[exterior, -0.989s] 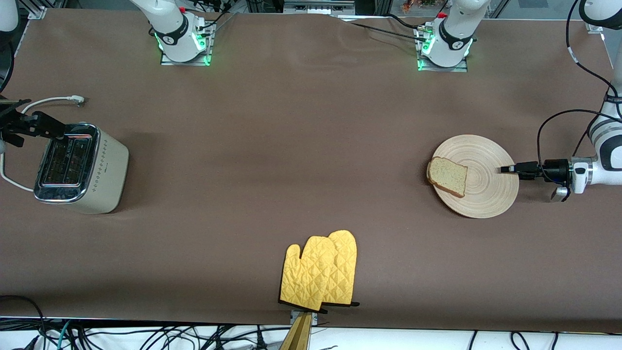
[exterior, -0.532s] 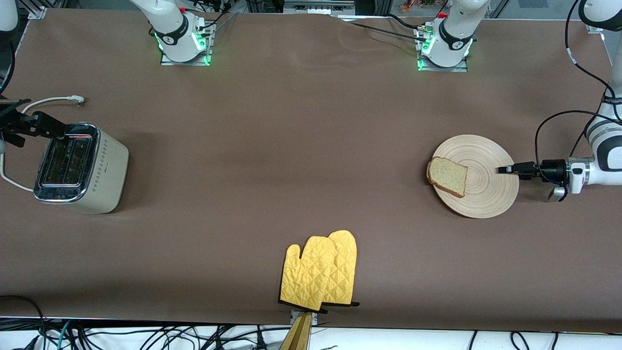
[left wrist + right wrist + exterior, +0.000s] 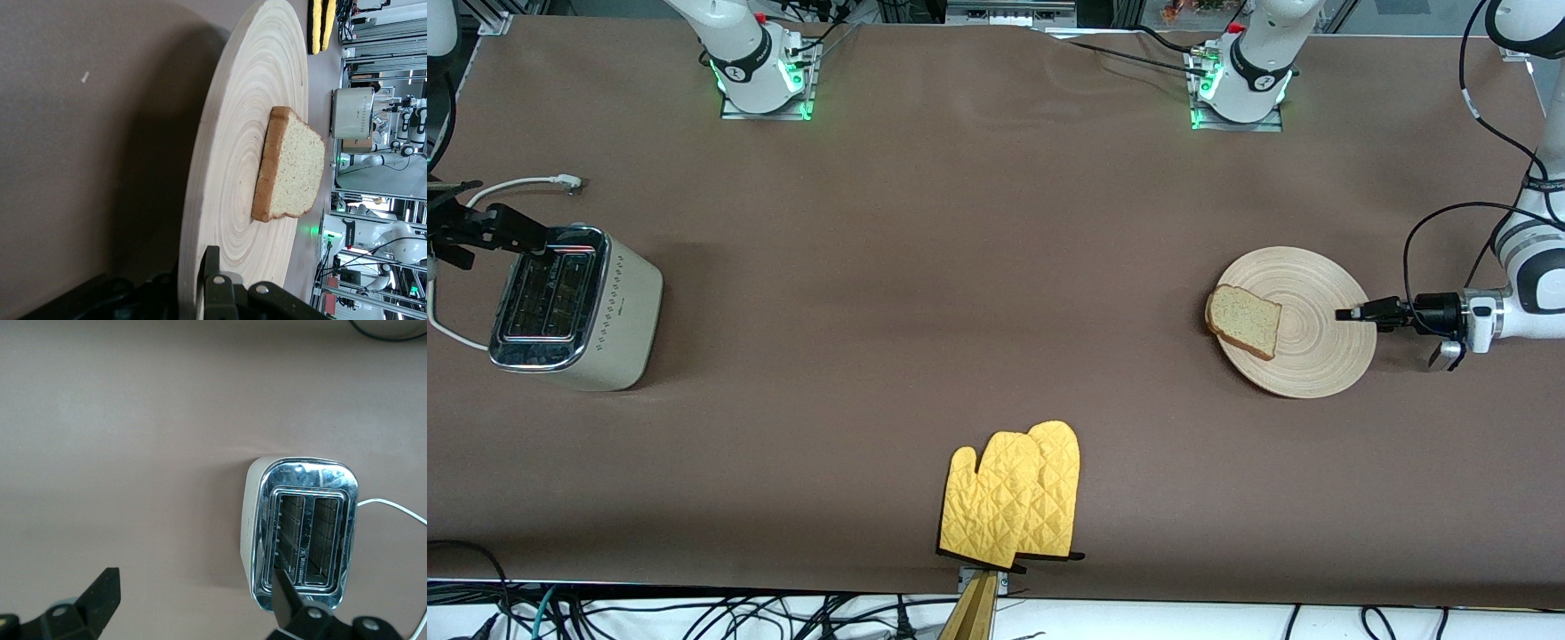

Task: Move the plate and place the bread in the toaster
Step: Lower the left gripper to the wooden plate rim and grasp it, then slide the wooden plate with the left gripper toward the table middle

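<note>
The round wooden plate (image 3: 1316,342) lies toward the left arm's end of the table. The slice of bread (image 3: 1245,322) rests on its rim on the side toward the toaster. My left gripper (image 3: 1352,313) is shut on the plate's rim at the edge away from the bread. In the left wrist view one finger (image 3: 212,283) lies on top of the plate (image 3: 227,200), with the bread (image 3: 293,167) past it. The cream toaster (image 3: 574,307) stands at the right arm's end. My right gripper (image 3: 516,229) hovers open over its end; the right wrist view shows the toaster (image 3: 303,533) and both slots below the gripper (image 3: 193,587).
A pair of yellow oven mitts (image 3: 1014,507) lies near the table's front edge, midway along. The toaster's white cord (image 3: 516,185) runs off its end toward the robot bases. Brown table surface (image 3: 960,293) stretches between toaster and plate.
My left gripper has slid a little farther onto the plate's rim, toward the bread. The bread has shifted very slightly toward the toaster. The right arm has not moved.
</note>
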Controlling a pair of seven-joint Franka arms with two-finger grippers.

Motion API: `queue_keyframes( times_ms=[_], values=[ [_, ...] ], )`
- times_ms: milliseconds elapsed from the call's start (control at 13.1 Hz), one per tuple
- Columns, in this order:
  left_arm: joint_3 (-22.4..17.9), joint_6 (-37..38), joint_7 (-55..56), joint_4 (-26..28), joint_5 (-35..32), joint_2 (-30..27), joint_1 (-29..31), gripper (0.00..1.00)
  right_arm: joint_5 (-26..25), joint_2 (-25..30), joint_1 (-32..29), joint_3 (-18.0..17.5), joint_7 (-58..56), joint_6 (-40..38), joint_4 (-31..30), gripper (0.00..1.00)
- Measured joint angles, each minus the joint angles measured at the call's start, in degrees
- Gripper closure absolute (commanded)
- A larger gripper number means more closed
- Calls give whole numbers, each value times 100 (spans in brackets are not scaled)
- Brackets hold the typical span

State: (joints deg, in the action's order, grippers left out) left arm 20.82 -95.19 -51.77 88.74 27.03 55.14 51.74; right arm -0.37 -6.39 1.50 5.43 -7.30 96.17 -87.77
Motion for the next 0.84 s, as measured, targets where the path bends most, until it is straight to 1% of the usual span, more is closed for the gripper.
queue_keyframes(
  times_ms=[456,837],
  values=[
    [32,-2,-22,26,26,0,-79,100,3,0,-3,0,0,0,0,0],
    [95,105,-31,91,528,2,-443,100,6,-1,-4,0,0,0,0,0]
  ],
)
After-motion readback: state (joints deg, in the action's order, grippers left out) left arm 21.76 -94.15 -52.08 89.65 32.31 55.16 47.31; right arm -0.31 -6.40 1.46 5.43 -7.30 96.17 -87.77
